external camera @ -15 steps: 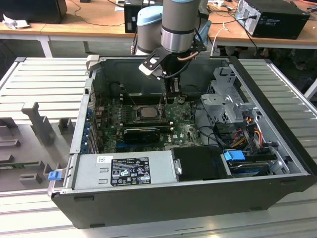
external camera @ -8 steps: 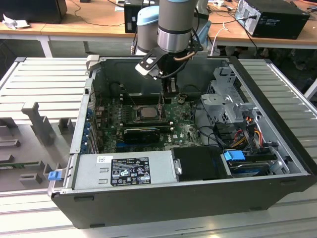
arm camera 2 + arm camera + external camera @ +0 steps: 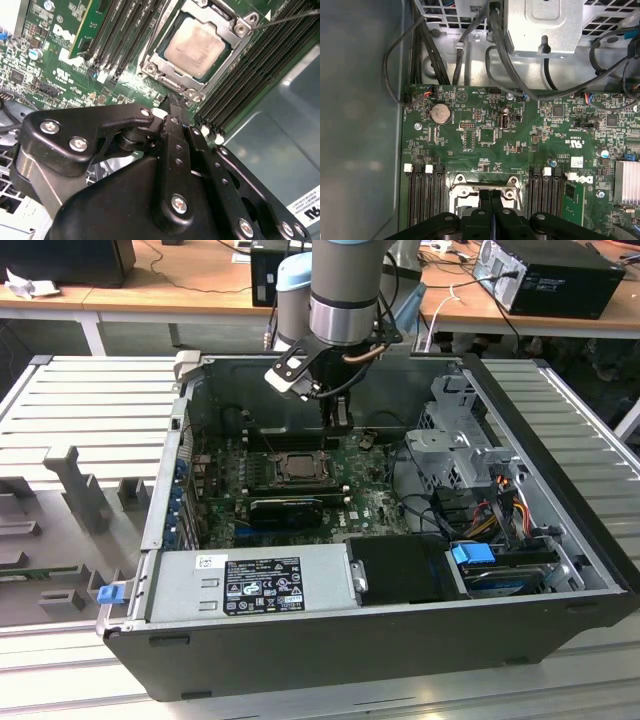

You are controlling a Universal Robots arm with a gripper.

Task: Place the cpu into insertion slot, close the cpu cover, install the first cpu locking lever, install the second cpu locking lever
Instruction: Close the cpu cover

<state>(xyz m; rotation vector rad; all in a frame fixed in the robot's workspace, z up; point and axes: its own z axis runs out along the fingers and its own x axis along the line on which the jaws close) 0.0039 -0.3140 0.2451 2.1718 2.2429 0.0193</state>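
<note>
The cpu (image 3: 197, 44), a dull silver square chip, lies flat in the insertion slot (image 3: 325, 468) on the green board. The cpu cover (image 3: 167, 62), a metal frame, lies down around the chip. A thin lever rod (image 3: 285, 19) runs off from one corner of the cover. A second thin rod (image 3: 159, 27) runs along the opposite side. My gripper (image 3: 172, 99) is shut, its black fingers pressed together with nothing visible between them. Its tip is at the socket's edge in the first wrist view (image 3: 491, 192), and in the exterior view the gripper (image 3: 338, 423) hangs just behind the socket.
Long black memory slots (image 3: 115, 30) flank the socket on both sides. A black finned block (image 3: 285, 508) sits in front of it. The power supply (image 3: 250, 585), the drive cage (image 3: 455, 440) and loose cables (image 3: 495, 50) crowd the case. The case wall (image 3: 280, 150) is close.
</note>
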